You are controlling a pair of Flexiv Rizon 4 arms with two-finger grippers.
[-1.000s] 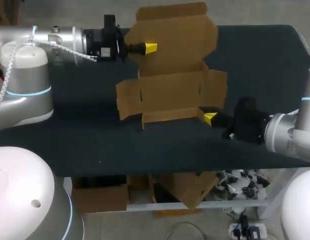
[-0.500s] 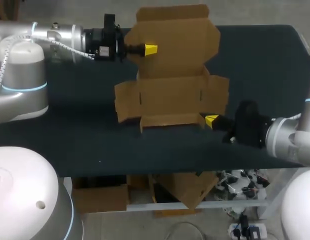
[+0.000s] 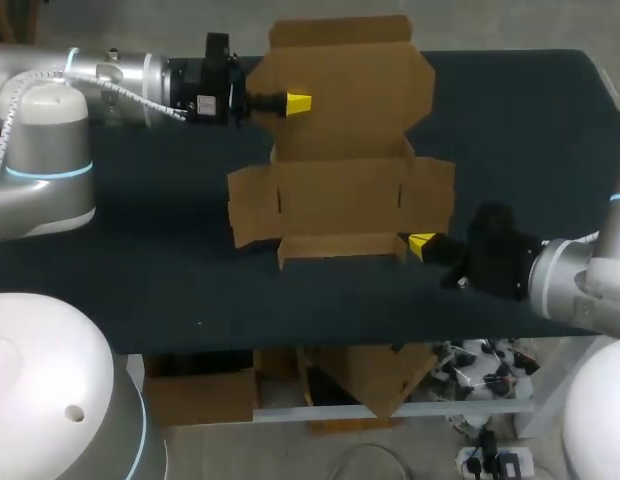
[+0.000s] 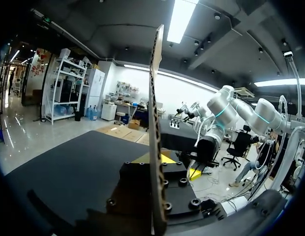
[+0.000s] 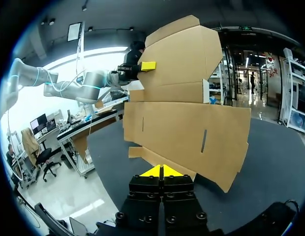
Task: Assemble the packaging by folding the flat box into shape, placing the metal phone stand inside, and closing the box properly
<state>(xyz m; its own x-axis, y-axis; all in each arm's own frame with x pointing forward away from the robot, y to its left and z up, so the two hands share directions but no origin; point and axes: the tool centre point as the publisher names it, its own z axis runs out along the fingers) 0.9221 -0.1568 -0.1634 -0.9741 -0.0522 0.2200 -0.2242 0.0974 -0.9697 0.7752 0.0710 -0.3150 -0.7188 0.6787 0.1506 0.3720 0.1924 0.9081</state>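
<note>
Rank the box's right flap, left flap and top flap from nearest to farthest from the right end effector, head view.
1. Right flap, beside the right end effector.
2. Left flap, across the box.
3. Top flap, far end.

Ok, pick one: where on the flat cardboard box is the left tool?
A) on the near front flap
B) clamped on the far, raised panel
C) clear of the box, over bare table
B: the left tool grips the far panel of the cardboard box, which runs edge-on between its fingers in the left wrist view. The right tool is the one at the near front corner.
</note>
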